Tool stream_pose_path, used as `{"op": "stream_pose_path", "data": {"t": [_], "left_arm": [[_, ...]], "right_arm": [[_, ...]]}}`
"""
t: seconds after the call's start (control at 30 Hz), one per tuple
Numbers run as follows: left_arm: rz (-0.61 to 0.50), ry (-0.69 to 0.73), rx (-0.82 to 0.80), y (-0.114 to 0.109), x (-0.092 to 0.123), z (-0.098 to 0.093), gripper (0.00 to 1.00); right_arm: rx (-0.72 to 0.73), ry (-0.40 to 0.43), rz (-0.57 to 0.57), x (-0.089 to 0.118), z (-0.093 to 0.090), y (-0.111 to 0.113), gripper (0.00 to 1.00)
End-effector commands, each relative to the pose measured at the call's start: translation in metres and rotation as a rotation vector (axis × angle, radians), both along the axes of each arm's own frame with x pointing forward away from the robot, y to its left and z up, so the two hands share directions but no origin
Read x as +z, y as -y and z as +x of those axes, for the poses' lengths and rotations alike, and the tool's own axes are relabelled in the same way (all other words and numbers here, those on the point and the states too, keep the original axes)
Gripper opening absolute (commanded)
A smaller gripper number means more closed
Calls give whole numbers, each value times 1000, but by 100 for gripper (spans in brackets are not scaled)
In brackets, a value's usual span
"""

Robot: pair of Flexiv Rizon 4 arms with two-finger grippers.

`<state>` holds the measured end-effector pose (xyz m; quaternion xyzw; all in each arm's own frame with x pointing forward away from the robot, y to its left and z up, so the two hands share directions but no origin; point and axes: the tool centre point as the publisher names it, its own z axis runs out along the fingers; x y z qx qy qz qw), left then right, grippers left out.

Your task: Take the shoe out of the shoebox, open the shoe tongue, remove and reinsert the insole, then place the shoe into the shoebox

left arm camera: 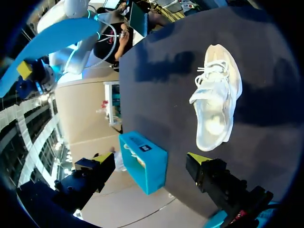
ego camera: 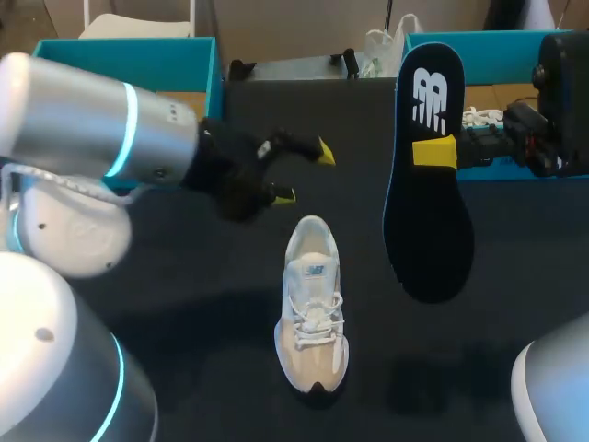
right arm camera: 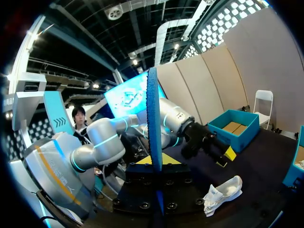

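Shoebox (ego camera: 129, 55) in teal sits at the table's (ego camera: 202, 304) far left corner, with brown cardboard showing inside it. My left arm comes in from the left, and the left gripper (ego camera: 304, 175) hangs over the dark tabletop, just far and left of the shoe. Its fingers are spread wide with nothing between them.

The shoe (ego camera: 313, 304), a pale white-and-cream sneaker, stands on its sole mid-table, out of the box. Its heel points far and its toe near, and the laces lie loose over the tongue.

To its right the insole (ego camera: 428, 193) is up in the air, clear of the shoe. It is dark with a blue edge and runs far to near. The right gripper (ego camera: 434, 152) is clamped on it toward the far end, and the wrist view shows it edge-on between the two yellow pads.

A second teal box (ego camera: 497, 41) stands at the far right. It holds something white, possibly laces, though I can't be sure from here.
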<state>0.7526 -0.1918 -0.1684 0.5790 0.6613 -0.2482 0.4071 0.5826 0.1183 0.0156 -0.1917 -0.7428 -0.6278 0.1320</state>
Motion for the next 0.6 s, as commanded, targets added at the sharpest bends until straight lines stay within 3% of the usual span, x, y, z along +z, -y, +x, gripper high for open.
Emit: {"op": "stream_pose_path", "data": {"t": [0.03,0.37,0.6], "left_arm": [[-330,43,-111,-29,12,-2,100],[-330,43,-111,-29,12,-2,100],[-451,101,-131,-40,29,12,100]], "right_arm": [[2,-2,-2,0,2,-3,0],[2,-2,-2,0,2,-3,0],[2,-2,-2,0,2,-3,0]]}}
